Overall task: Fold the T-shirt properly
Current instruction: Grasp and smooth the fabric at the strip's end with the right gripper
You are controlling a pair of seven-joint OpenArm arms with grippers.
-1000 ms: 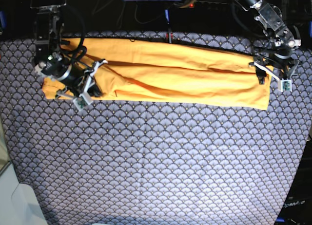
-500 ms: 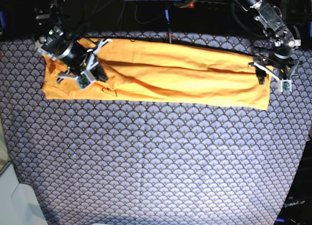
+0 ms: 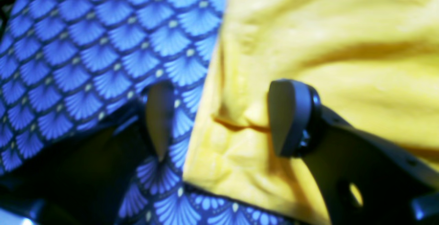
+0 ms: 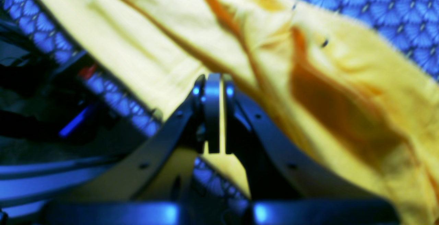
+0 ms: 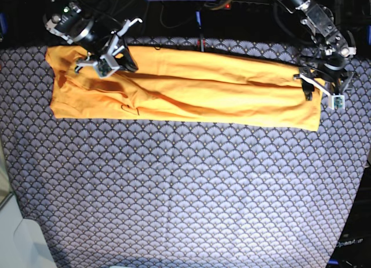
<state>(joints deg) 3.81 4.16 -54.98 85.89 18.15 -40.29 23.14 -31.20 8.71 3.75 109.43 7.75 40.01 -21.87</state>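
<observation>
1. Currently the T-shirt (image 5: 185,88) lies as a long band across the upper frame on the patterned cloth (image 5: 185,192).
2. Left pincer (image 3: 219,118) wide, straddling the right-hand edge — may scoop cloth too.
3. Right pincer (image 4: 214,115) pinched together, seemingly empty — snag risk at upper left.

Both arms are black with silver-grey joints and loose black cables, each wrist carrying a small white-framed camera block, while the left gripper (image 3: 219,118) has dark perforated arms ending in flat wedge-shaped pads and the right gripper (image 4: 215,115) has matching black arms dotted with screw holes.
</observation>
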